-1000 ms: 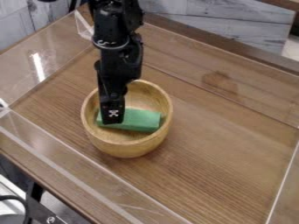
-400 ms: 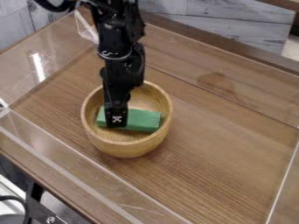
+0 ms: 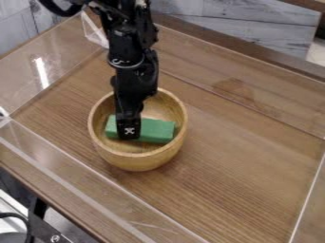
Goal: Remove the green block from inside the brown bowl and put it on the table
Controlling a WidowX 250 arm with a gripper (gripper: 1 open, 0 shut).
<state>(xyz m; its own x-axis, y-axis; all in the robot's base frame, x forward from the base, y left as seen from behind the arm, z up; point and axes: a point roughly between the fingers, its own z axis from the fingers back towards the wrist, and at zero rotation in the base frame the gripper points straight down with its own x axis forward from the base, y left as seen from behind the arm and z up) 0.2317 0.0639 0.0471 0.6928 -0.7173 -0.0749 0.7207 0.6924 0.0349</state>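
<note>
1. Right now I see my gripper (image 3: 131,113) over the bowl (image 3: 113,153), pointing down, with its tips inside the rim.
2. My gripper is open. One finger comes down at the left part of the block (image 3: 155,132), and another part of the gripper reaches toward the far side of the bowl.
3. I can't tell if the finger touches the block or just sits in front of it.
4. The block is bright green and flat. It is in the bowl, lying on the bottom, with its long side going from left to right in my view.
5. Part of the block is hidden behind the dark finger, but I can see its right part well.
6. The bowl is round and light brown, with a thick rim. It sits on the table (image 3: 241,161), on the left side of my view.
7. The table is brown, with lines like wood. To the right of the bowl I see a big, flat part of it.
8. My arm (image 3: 124,33) is black. It comes in from the top of my view and goes down to the bowl.
9. At the bottom left corner, I see some black wires (image 3: 18,216) past the edge of the table.
10. Far at the back, there are gray and white boards (image 3: 248,27).
</note>
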